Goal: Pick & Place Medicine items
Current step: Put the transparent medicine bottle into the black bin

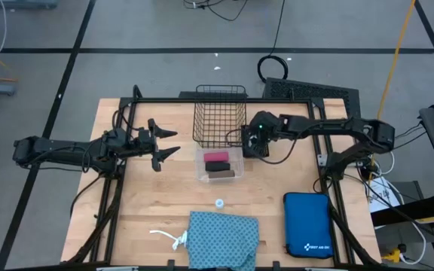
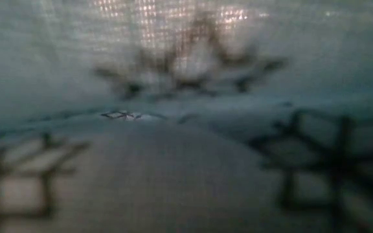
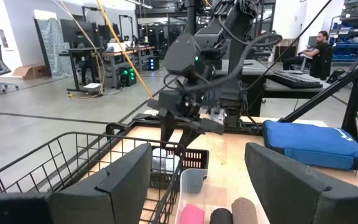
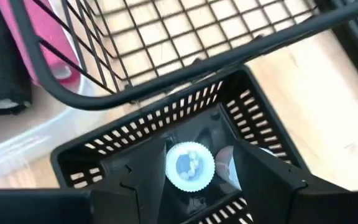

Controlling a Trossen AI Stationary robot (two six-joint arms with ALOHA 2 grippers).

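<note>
High view: right pincer (image 1: 249, 141) positioned over a small black slotted bin (image 1: 252, 145) beside the wire basket (image 1: 219, 113).
A white-capped vial (image 4: 190, 166) sits below the right fingers inside that bin. The left pincer (image 1: 166, 142) is held spread wide and empty above the counter (image 1: 142, 203). Pink roll (image 1: 215, 156) and brown roll (image 1: 218, 173) are seen in a clear tray (image 1: 202, 175); another vial (image 1: 219, 203) and the teal cloth (image 1: 223, 239) lie nearer the front edge, beside the blue case (image 1: 307, 224).
</note>
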